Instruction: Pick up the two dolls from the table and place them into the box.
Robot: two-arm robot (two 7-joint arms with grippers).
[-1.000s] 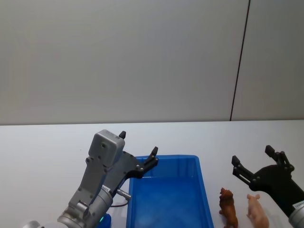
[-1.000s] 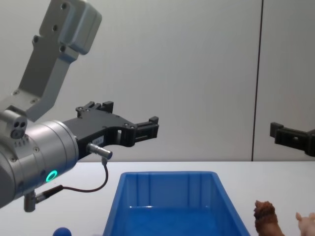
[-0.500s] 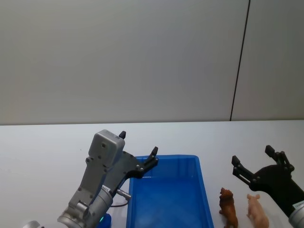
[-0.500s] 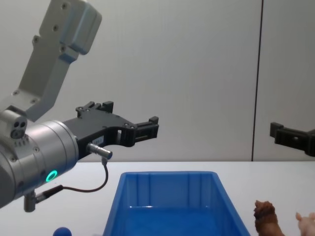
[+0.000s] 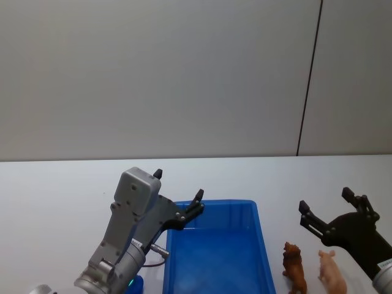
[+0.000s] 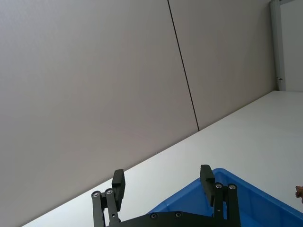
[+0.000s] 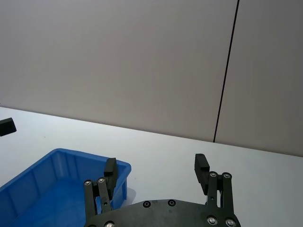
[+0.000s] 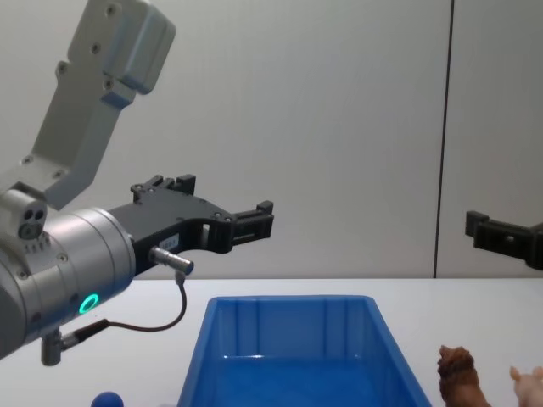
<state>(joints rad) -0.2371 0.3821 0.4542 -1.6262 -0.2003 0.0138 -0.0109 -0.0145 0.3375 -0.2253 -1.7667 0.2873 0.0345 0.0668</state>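
Note:
Both dolls stand on the white table (image 5: 55, 190) just right of the blue box (image 5: 260, 239): the brown maned one (image 5: 294, 267) beside the box wall, the pale pink one (image 5: 331, 273) to its right. They also show low in the chest view, the brown doll (image 8: 459, 376) and the pink doll (image 8: 530, 386) at the right of the box (image 8: 288, 309). My left gripper (image 5: 178, 192) hovers open and empty above the box's near-left corner. Above and behind the dolls, my right gripper (image 5: 325, 201) hangs open, holding nothing.
A small blue round thing (image 8: 107, 399) lies on the table left of the box. The box interior (image 5: 214, 263) holds nothing. A grey wall with a dark vertical seam (image 5: 309, 79) rises behind the table.

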